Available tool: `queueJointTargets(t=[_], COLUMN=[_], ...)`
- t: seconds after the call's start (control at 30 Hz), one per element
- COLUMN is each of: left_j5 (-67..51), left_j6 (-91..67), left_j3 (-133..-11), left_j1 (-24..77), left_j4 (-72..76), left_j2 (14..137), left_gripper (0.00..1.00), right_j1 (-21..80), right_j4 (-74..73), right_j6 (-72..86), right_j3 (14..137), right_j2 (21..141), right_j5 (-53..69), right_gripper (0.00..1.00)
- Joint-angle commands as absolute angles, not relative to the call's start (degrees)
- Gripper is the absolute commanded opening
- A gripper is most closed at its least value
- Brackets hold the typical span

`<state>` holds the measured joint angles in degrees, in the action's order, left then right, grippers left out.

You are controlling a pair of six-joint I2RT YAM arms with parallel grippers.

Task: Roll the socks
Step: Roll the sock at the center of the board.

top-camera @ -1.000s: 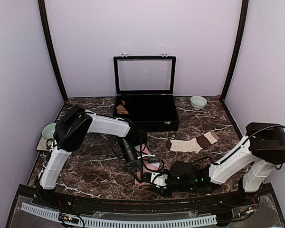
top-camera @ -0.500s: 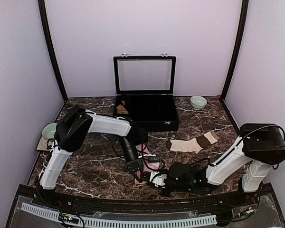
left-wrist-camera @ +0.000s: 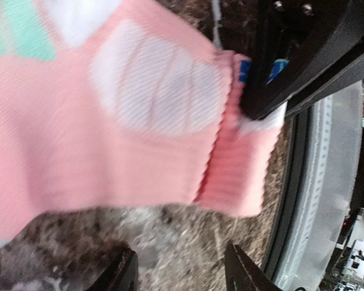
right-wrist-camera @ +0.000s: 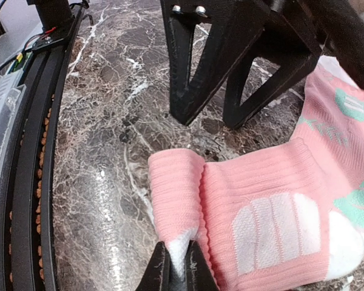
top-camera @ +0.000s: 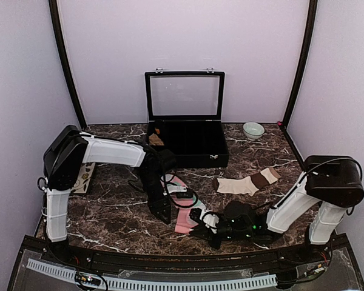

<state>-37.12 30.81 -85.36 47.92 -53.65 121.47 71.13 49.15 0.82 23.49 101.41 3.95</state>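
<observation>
One pink sock [right-wrist-camera: 261, 188] has its cuff pinched by the right end effector [right-wrist-camera: 176, 262].

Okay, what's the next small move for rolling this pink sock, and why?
Probably the right gripper should lift the cuff and turn it over toward the toe, starting the roll. It is shut on the cuff edge of the pink sock, which lies flat, and the left gripper stands open, off the fabric.
</observation>
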Motion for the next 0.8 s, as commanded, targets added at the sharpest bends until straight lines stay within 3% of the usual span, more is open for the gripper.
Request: queueJointTargets(t=[0.0, 0.13, 0.43, 0.77], left_j5=[-27.64, -26.62, -37.71, -29.33], left_j6=[28.49, 29.66, 42.56, 43.21], left_j3=[-79.68, -77.0, -74.68, -73.65], left_j1=[46.85, 46.85, 52.0, 60.29], left_j4=[-44.71, -41.93, -44.78, -35.59], left_j2=[113.92, 110.33, 106.3, 108.73], left_gripper=[0.52, 0.52, 0.43, 0.39], right_j1=[70.03, 68.68, 64.69, 59.47], right_j4=[37.91, 36.02, 33.82, 31.88], right_j6=[7.27, 9.34, 15.82, 21.6], right_j3=[19.85, 19.96, 20.42, 22.0], right_j2=[103.32, 103.83, 108.11, 111.36], right_j5=[8.98, 11.52, 17.27, 26.28], right_gripper=[0.0, 0.0, 0.0, 0.0])
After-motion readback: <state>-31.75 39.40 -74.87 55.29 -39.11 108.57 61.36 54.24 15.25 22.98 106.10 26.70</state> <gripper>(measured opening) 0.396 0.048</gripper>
